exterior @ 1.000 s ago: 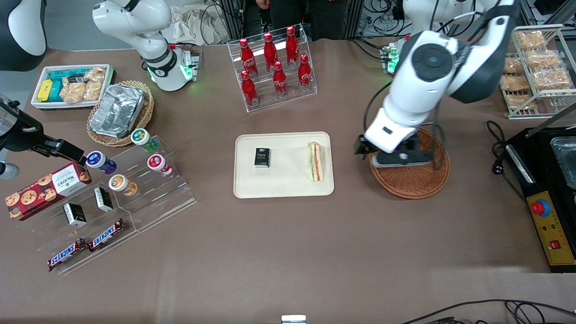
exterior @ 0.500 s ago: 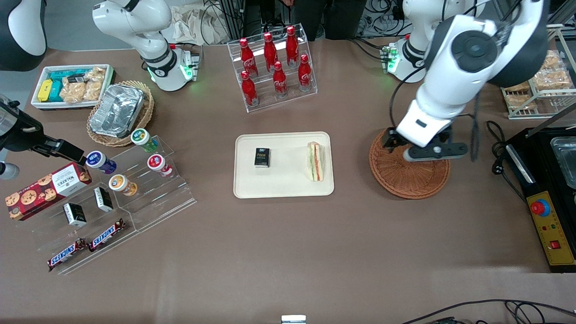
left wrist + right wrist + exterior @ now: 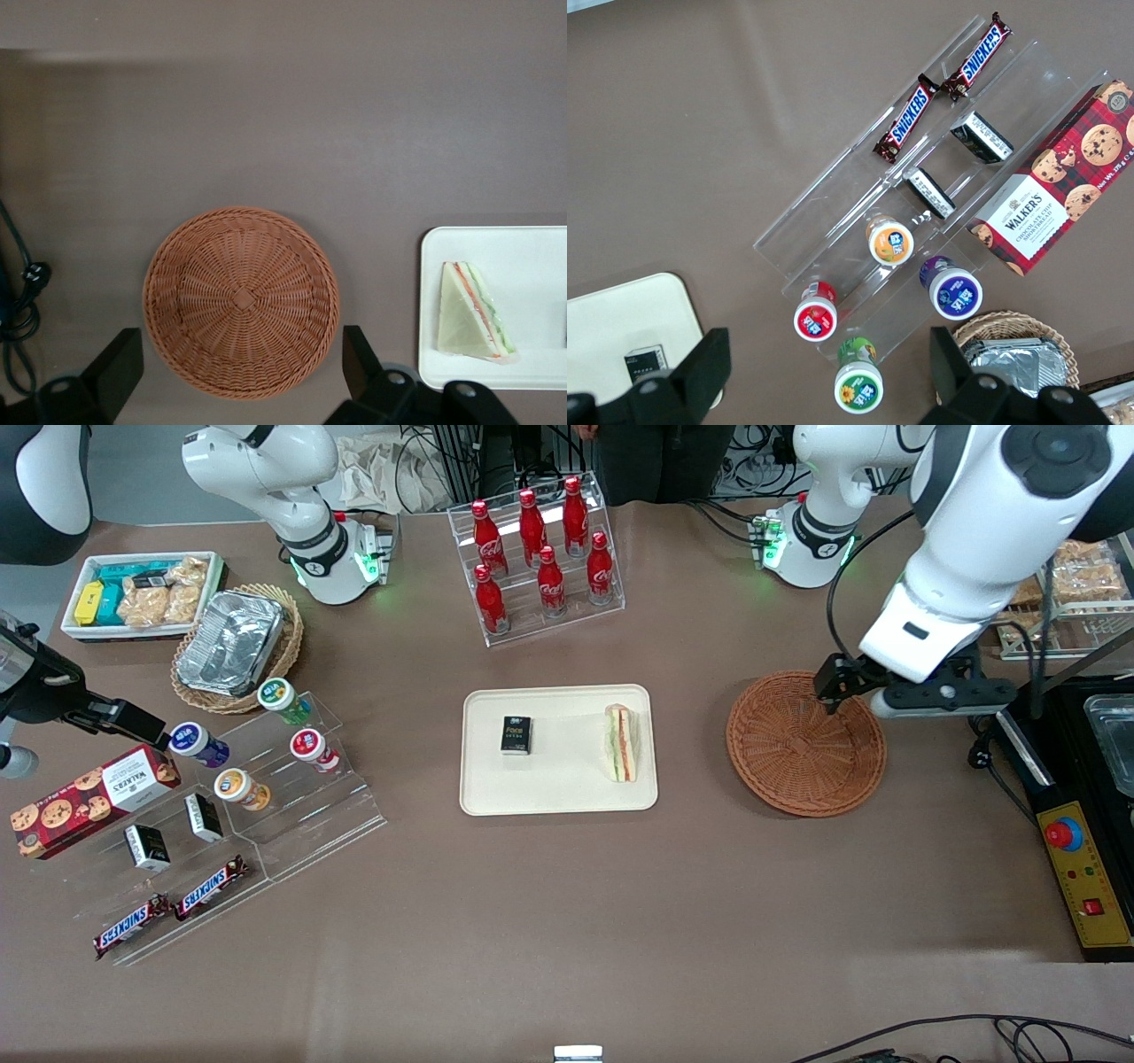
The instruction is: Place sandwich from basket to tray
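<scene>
Sandwich wedge of white bread with green, red and orange layers [image 3: 620, 743] lies on the cream rectangular tray [image 3: 558, 797], task apparently done, so the left gripper [image 3: 244, 376] hangs wide open, holding nothing, above the empty reddish-brown wicker basket [image 3: 804, 744].

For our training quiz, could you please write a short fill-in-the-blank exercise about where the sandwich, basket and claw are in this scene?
1. The sandwich lies on the ____.
2. The reddish-brown basket holds ____.
3. The claw is open, above the basket's rim, and grips ____.
4. Sharing the tray with the sandwich is a small ____ box.

Missing words: tray; nothing; nothing; black
</scene>
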Controlling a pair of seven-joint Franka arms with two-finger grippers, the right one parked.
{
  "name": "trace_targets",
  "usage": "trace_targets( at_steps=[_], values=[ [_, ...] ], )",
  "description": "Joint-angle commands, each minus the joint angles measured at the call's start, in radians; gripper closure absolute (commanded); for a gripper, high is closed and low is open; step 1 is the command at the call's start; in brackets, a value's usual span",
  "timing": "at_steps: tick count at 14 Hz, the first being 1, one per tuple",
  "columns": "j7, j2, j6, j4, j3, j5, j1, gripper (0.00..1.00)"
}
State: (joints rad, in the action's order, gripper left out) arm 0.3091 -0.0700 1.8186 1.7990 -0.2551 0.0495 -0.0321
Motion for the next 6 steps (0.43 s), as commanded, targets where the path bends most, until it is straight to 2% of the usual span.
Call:
trace_targets(
  at_steps=[1,2,6],
  values=[
    [-0.138,-0.016,-0.050,-0.013,0.002,0.001,0.035,0.00],
    [-0.195,-0.020,-0.076,-0.013,0.017,-0.005,0.038,0.00],
    [-0.215,-0.040,-0.099,-0.012,0.050,-0.011,0.038,0.00]
  ],
)
